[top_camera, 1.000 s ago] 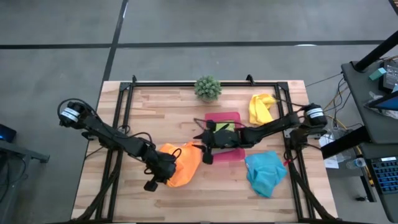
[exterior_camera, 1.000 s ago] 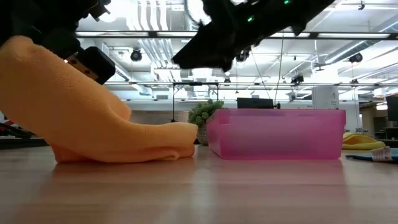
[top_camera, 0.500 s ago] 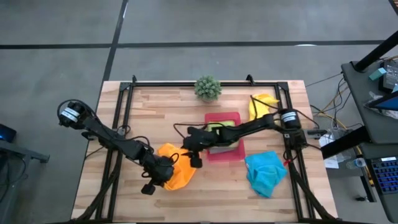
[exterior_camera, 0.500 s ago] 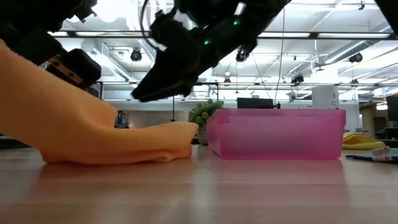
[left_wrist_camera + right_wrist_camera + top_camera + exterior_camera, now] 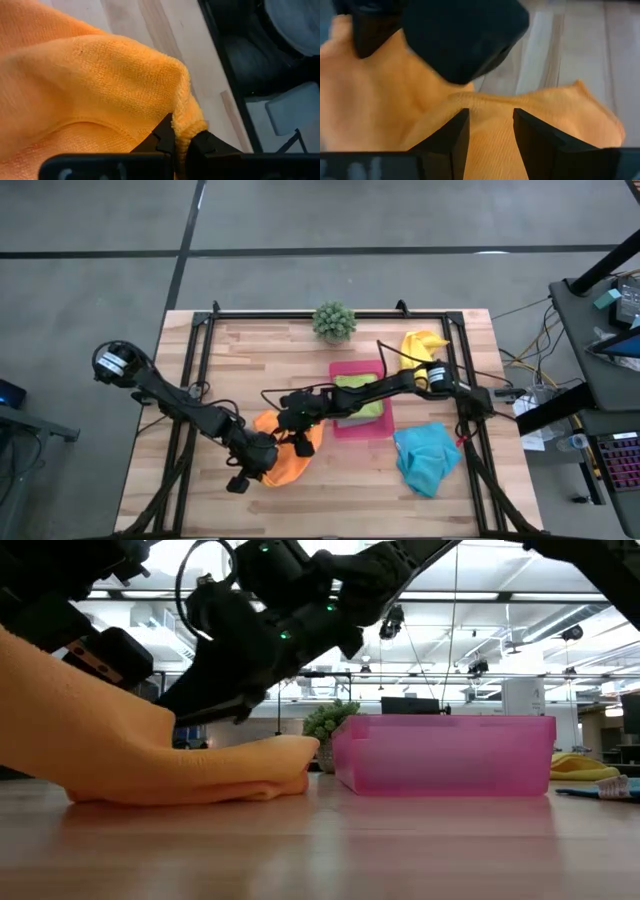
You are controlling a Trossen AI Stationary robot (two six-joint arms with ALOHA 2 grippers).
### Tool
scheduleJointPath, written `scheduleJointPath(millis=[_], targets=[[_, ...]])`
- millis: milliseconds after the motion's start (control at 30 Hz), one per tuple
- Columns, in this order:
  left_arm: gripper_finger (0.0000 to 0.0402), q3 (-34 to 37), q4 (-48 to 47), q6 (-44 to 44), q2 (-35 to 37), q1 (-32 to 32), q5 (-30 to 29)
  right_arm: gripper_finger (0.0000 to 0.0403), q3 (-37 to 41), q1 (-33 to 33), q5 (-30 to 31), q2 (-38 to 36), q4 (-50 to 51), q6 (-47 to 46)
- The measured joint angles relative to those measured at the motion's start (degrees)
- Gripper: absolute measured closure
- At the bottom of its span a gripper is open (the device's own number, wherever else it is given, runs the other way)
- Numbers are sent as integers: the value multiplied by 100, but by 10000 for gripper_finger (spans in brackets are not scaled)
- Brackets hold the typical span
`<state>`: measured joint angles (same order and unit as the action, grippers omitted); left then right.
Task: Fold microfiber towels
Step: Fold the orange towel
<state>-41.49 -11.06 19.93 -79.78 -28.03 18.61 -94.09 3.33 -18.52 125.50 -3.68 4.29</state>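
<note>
Two grippers over one orange towel, which lies heaped on the table near its front edge. Left gripper: fingers pinched on a fold of the orange edge, a detail plain only in the left wrist view; from above, its tips are buried in cloth. Right gripper: fingers parted, orange cloth showing between them in its wrist view; whether they touch it cannot be told. A second ago this gripper hung over the pink tray; it now reaches past the tray's edge above the towel. Beyond it: lime green towel in the tray, partly hidden by the arm. Farther: turquoise towel, yellow towel, potted plant. The low view shows the tray's contents not at all.
</note>
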Motion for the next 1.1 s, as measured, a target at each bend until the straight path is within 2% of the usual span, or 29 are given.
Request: scheduleJointPath(millis=[200,433,633,867,1100], targets=[[402,111,-33,223,178,-22,-2,260,-351,13,-20,415,59,-53],[402,167,-15,226,216,-28,-48,266,-597,11,-112,533,809,-66],[402,225,12,231,216,-33,-48,236,-594,-128,-81,223,1048,-40],[402,255,30,237,221,-33,-50,188,-594,-314,382,234,921,-1],[402,255,29,235,227,-33,-66,184,-592,-348,345,604,473,-62]])
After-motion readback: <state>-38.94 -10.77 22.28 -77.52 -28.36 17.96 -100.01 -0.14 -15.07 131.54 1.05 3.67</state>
